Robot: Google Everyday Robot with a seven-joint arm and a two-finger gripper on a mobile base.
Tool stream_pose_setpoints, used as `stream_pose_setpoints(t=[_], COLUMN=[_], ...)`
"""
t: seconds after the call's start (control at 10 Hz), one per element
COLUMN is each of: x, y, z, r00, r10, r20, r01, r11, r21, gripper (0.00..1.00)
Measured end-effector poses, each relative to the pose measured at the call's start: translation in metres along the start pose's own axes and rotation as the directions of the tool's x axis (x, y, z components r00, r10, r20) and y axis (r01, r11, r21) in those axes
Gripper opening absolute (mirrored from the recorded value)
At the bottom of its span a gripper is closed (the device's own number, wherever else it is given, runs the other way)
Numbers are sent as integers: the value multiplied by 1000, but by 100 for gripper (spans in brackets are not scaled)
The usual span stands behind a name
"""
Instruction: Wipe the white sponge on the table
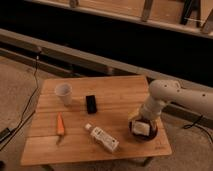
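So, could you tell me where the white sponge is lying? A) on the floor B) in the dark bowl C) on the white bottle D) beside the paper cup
B: the white sponge lies in the dark bowl near one end of the table, with the gripper poised at the bowl over it.

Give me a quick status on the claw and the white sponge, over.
Status: claw open, low over dark bowl at table right end. The white sponge lies in that bowl, under the claw. A white bottle lies left of it.
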Motion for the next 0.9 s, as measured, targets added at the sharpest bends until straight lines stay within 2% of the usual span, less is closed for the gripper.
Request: stream_pose_setpoints(t=[0.1, 0.2, 0.4, 0.6, 0.9], x=[5, 7, 7, 4, -4], y=[3, 7, 14, 19, 18], z=[-1, -2, -2, -2, -3], r00=[997, 991, 981, 979, 992], r10=[-74, -123, -180, -189, -118], r20=[-26, -45, -75, -80, -45], r01=[75, 126, 187, 197, 122], r11=[996, 990, 977, 974, 988], r21=[43, 68, 102, 109, 90], gripper=[80, 80, 80, 80, 80])
